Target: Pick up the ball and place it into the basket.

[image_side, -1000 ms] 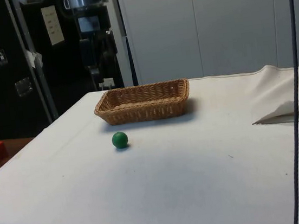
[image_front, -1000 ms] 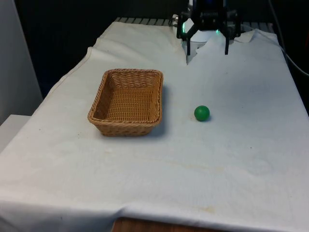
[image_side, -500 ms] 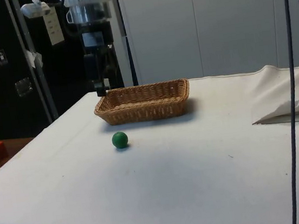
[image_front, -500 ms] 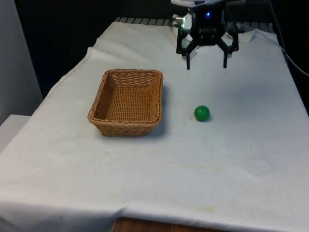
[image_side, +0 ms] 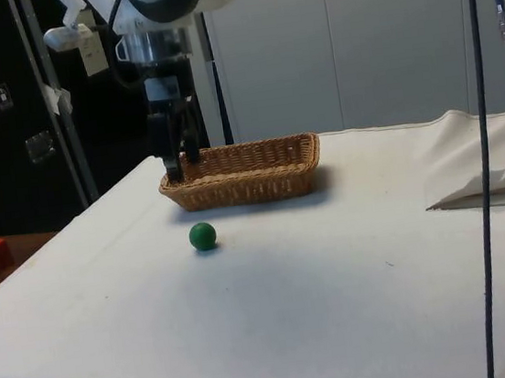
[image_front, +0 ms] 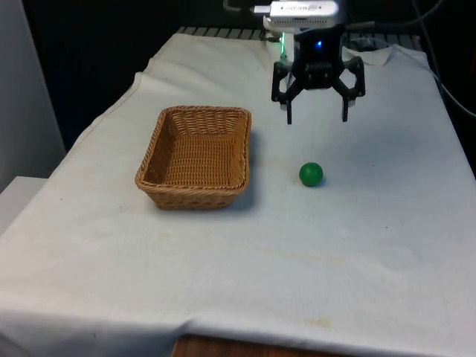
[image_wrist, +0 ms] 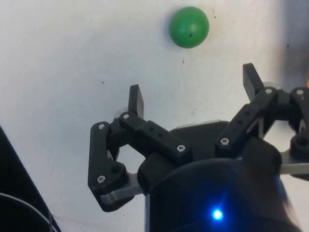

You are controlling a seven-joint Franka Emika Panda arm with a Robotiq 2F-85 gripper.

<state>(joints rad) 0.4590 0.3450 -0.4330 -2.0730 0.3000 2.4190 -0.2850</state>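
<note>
Gripper (image_front: 315, 117) hovers with jaws spread wide, empty, at 12 o'clock from ball (image_front: 311, 174). Centre over ball before descending; height above cloth seems considerable. Basket (image_front: 195, 156) sits at ball's 9 o'clock.

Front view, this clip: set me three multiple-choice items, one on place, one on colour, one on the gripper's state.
1. Where is the small green ball?
A. inside the basket
B. on the white cloth, to the front view's right of the basket
C. between the fingers

2. What colour is the woven wicker basket?
A. tan
B. blue
C. red

3. How does the black two-finger gripper stand?
A. shut on the ball
B. open, above the cloth
C. open, inside the basket

Answers: 1 B, the ball rests on bare cloth beside the basket. 2 A, its weave is tan. 3 B, its fingers are spread, holding nothing.
</note>
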